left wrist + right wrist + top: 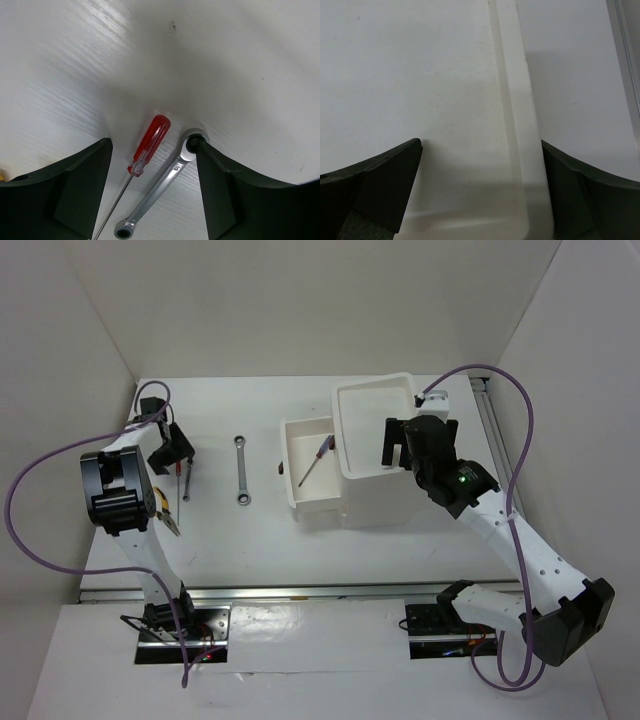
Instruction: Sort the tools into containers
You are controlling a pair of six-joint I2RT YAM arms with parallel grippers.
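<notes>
My left gripper (172,452) is open and low over the table at the far left. In the left wrist view it (152,145) straddles a red-handled screwdriver (150,142) and a silver wrench (162,185); the right finger touches the wrench's ring end. The screwdriver (183,478) also shows from above. A second silver wrench (241,470) lies mid-table. Yellow pliers (168,522) lie partly hidden under the left arm. The white box unit (385,490) has one drawer (300,502) pulled out, with a blue-purple-handled screwdriver (314,462) in it. My right gripper (398,445) is open and empty above the top tray (520,125).
A dark red drawer handle (279,469) faces left towards the wrench. A metal rail (490,420) runs along the table's right edge. White walls close in the back and both sides. Purple cables loop off both arms.
</notes>
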